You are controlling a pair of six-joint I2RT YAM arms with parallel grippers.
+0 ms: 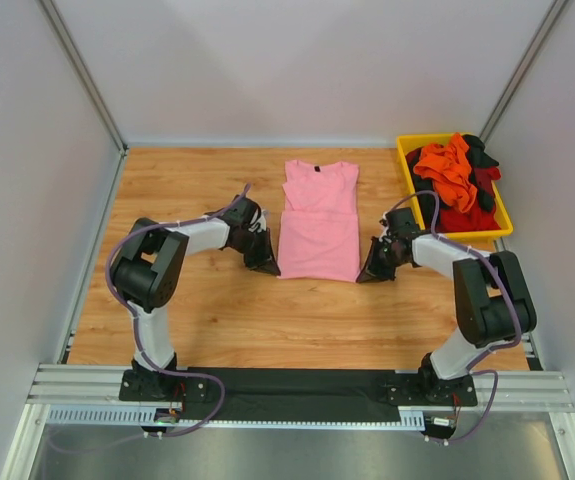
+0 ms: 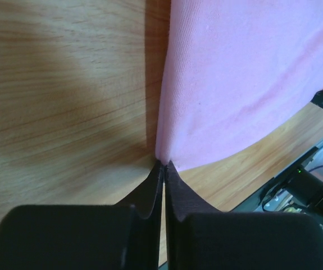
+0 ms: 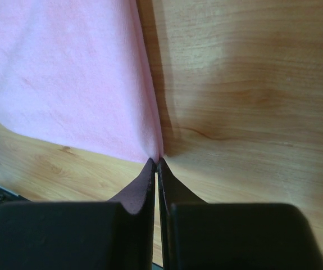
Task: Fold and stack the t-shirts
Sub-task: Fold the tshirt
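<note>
The left gripper [image 2: 163,164], its two dark fingers pressed together, pinches a corner of the pink t-shirt [image 2: 245,84] lying on the wooden table [image 2: 66,84]. The cloth's edge casts a narrow shadow along the wood.

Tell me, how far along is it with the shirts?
Early. Done: the pink t-shirt lies flat, its sleeves seemingly folded in. In hand: the left fingers and right fingers pinch its near corners, likely to drag it toward the robot's base. Left: the orange t-shirt, red t-shirt and black t-shirt sit crumpled in the yellow bin; no stack yet.
</note>
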